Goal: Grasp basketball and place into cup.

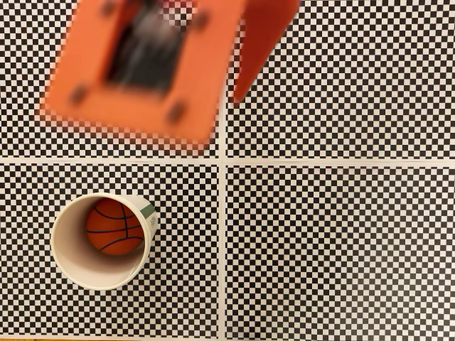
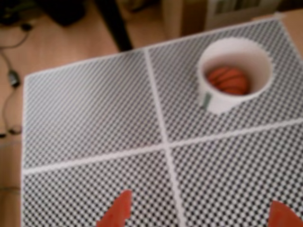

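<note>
The basketball (image 1: 114,226) lies inside the cup (image 1: 65,245), which stands upright on the lower left quarter of the checkered mat in the fixed view. In the wrist view the cup (image 2: 222,101) stands at the upper right with the basketball (image 2: 229,80) at its bottom and a green mark on its outer wall. My gripper (image 2: 200,201) is open, well clear of the cup, with bare mat between its two orange fingertips (image 2: 118,210). Its blurred orange housing (image 1: 142,71) hangs high over the upper left of the mat in the fixed view.
The black-and-white checkered mat (image 1: 341,249) is split into four quarters by white lines (image 1: 224,213). Beyond the mat's far edge in the wrist view are a wooden floor (image 2: 61,42), a dark post (image 2: 113,23) and cables (image 2: 12,78) at the left.
</note>
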